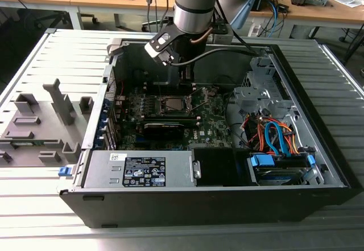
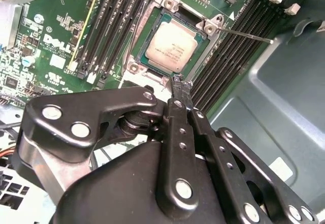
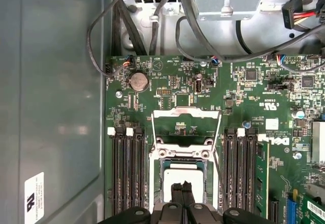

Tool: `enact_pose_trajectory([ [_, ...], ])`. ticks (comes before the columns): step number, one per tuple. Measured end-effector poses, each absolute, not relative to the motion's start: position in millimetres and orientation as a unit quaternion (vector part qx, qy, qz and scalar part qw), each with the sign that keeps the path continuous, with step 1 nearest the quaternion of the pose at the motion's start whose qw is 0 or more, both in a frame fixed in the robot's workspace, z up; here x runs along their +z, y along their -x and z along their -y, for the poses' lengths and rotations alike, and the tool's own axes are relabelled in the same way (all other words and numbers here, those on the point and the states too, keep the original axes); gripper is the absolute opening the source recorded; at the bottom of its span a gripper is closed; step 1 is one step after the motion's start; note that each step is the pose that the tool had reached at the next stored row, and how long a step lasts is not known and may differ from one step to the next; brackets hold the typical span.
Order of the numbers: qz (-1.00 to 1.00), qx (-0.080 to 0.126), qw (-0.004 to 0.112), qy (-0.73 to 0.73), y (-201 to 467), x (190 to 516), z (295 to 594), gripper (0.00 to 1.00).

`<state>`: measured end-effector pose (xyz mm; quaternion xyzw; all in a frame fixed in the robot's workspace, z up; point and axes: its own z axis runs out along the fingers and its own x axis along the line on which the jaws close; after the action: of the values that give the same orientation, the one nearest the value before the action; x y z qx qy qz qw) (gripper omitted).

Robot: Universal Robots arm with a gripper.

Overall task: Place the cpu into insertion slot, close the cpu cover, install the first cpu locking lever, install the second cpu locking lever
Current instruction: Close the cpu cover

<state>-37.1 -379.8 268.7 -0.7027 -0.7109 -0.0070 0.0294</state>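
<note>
I am hovering the closed, empty gripper (image 2: 181,88) at one edge of the cpu (image 2: 173,43), seated in the insertion slot (image 2: 133,67).

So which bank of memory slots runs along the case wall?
The memory slot bank with the grey case wall right beside it; the other bank sits past the cpu, bordered by green motherboard.
</note>
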Motion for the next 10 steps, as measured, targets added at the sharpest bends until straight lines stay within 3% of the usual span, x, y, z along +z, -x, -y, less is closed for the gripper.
enact_pose_trajectory([
  [10,0.711,-0.006,0.030,0.703,33,285,380,0.11],
])
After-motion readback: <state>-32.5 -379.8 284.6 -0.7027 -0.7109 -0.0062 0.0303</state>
